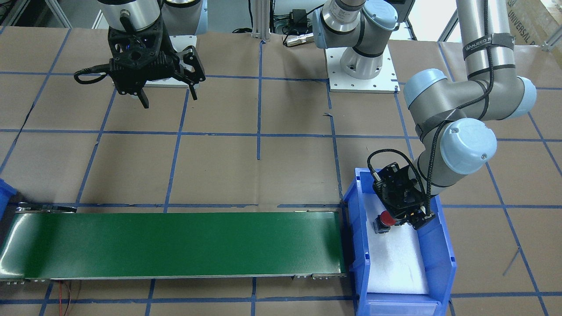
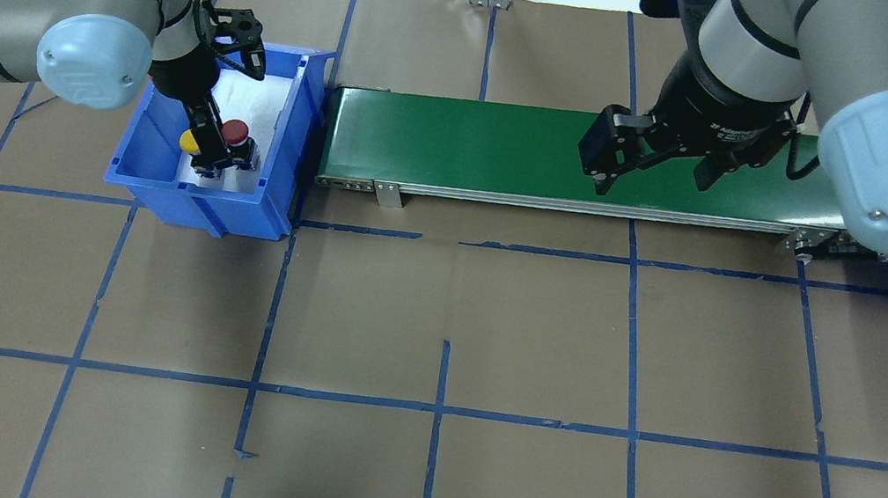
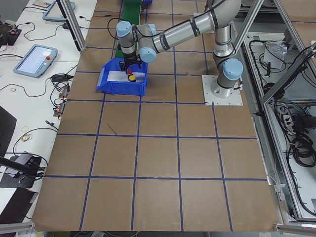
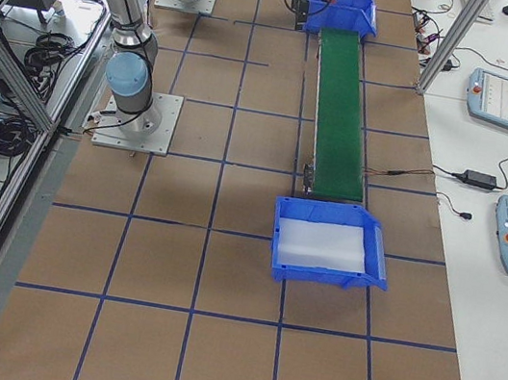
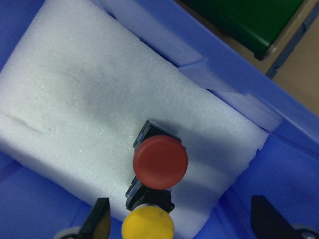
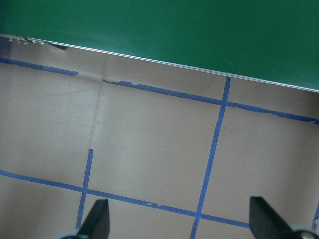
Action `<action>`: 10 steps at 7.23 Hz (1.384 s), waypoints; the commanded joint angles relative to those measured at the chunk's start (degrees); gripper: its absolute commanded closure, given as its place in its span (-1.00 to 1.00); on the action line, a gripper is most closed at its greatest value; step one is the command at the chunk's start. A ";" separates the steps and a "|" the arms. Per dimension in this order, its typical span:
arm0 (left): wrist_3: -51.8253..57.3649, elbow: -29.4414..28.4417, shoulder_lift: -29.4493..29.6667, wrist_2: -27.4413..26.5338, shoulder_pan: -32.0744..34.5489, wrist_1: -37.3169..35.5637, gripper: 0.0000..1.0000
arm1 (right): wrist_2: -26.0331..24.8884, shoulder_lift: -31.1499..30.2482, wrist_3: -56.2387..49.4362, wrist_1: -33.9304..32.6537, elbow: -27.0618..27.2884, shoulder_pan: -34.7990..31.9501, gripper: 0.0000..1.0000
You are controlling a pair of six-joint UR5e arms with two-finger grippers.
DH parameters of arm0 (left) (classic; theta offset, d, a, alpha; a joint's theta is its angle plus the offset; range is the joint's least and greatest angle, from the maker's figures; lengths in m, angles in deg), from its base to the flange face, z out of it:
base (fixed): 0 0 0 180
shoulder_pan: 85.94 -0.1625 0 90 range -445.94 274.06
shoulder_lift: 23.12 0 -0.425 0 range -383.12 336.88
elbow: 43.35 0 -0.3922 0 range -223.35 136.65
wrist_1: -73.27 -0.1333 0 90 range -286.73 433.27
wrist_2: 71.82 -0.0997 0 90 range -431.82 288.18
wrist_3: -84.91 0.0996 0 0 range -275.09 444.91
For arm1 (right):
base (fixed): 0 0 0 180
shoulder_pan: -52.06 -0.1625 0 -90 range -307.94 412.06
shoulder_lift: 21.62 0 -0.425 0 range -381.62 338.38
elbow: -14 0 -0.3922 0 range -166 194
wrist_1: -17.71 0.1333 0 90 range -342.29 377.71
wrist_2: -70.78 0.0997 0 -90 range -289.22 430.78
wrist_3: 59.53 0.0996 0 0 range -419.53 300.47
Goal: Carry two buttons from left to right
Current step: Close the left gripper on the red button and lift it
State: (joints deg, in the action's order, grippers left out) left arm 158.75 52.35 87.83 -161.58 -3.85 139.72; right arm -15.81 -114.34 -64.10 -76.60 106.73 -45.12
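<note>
The red button (image 5: 160, 162) and the yellow button (image 5: 148, 225) stand side by side on white foam in the blue bin (image 2: 192, 205) on my left. My left gripper (image 5: 179, 221) is above the buttons and open. The yellow button sits below and between its fingers, nearer the left one, with the red button just beyond them. In the overhead view the yellow button (image 2: 191, 141) and red button (image 2: 233, 132) flank the left gripper (image 2: 209, 157). My right gripper (image 2: 652, 175) is open and empty, above the table by the belt's near edge.
A green conveyor belt (image 2: 470, 142) runs from the left bin toward a second blue bin (image 4: 319, 269) with white foam at its right end. Brown paper with blue tape lines covers the table (image 2: 449, 330).
</note>
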 commanded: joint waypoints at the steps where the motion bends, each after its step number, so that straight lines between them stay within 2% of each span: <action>1: 9.97 -0.33 2.68 2.48 0.00 -4.46 -0.98 | -0.06 0.00 0.00 0.00 0.00 -0.03 -1.00; 3: 18.05 -0.43 3.58 2.22 0.00 -5.27 -0.98 | 0.02 0.00 0.00 0.00 0.09 -0.03 -1.00; 4: 18.09 -0.34 3.84 1.87 0.00 -5.28 -0.98 | -0.06 0.00 0.00 0.00 0.09 -0.03 -1.00; 5: 17.83 -0.34 3.93 1.69 0.00 -5.36 -0.89 | -0.06 0.00 0.00 0.00 0.09 -0.03 -1.00; 6: 17.66 -0.25 4.02 1.52 0.00 -5.28 -0.60 | 0.02 0.00 0.00 0.00 0.00 -0.03 -1.00; 7: 17.65 -0.34 4.02 1.43 0.00 -5.36 -0.11 | 0.02 0.00 0.00 0.00 0.00 -0.03 -1.00; 8: 17.39 -0.34 3.93 1.43 0.00 -5.28 0.25 | 0.02 0.00 0.00 0.00 0.09 -0.03 -1.00; 9: 16.96 -0.43 3.67 1.52 0.00 -5.28 0.45 | -0.06 0.00 0.00 0.00 0.00 0.06 -1.00; 10: 16.52 -0.60 2.62 1.52 0.00 -5.28 0.50 | -0.06 0.00 -0.09 0.00 0.00 0.06 -1.00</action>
State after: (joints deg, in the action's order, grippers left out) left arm 175.80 51.91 91.38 -160.09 -3.85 134.44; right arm -15.85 -114.35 -64.12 -76.59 106.75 -45.09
